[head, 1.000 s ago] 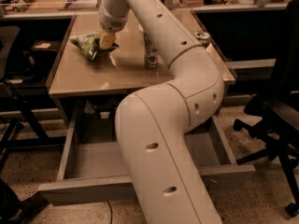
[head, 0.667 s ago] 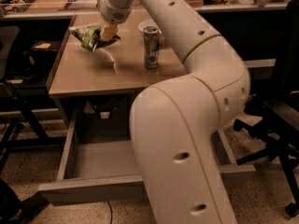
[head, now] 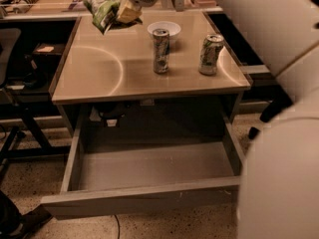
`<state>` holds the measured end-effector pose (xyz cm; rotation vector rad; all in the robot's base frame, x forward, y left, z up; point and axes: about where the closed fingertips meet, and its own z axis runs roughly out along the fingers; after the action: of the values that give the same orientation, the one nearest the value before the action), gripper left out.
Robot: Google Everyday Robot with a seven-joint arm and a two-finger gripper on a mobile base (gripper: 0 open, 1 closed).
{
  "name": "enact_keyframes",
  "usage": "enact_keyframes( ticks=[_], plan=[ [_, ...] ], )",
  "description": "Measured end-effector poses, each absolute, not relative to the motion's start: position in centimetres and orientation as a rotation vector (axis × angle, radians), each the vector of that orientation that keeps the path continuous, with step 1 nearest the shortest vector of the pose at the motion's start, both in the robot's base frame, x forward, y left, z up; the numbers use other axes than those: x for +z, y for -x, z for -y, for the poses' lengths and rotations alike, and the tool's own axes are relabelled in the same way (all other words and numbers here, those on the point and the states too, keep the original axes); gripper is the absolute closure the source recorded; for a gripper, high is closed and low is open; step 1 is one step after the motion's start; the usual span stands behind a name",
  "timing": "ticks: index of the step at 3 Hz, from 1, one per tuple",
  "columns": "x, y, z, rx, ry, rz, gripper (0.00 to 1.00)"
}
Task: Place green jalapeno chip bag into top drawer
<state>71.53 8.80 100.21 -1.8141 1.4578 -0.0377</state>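
The green jalapeno chip bag hangs in the air above the far left of the desk top. My gripper is shut on its right end and holds it clear of the surface. My white arm fills the right side and top of the view. The top drawer is pulled out below the desk, its grey interior bare and its flat front panel nearest the camera.
Two green-and-silver drink cans stand upright on the desk top. A white bowl sits behind the left can. A black chair base stands at the left, another at the right.
My gripper has lifted the chip bag up off the desk top. My arm has moved aside, and a second can and the bowl show on the desk.
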Motion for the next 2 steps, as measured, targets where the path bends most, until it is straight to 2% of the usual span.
enact_keyframes(
  ticks=[2],
  plan=[
    [98.33, -69.49, -9.1, -0.016, 1.87, -1.466, 1.0]
  ],
)
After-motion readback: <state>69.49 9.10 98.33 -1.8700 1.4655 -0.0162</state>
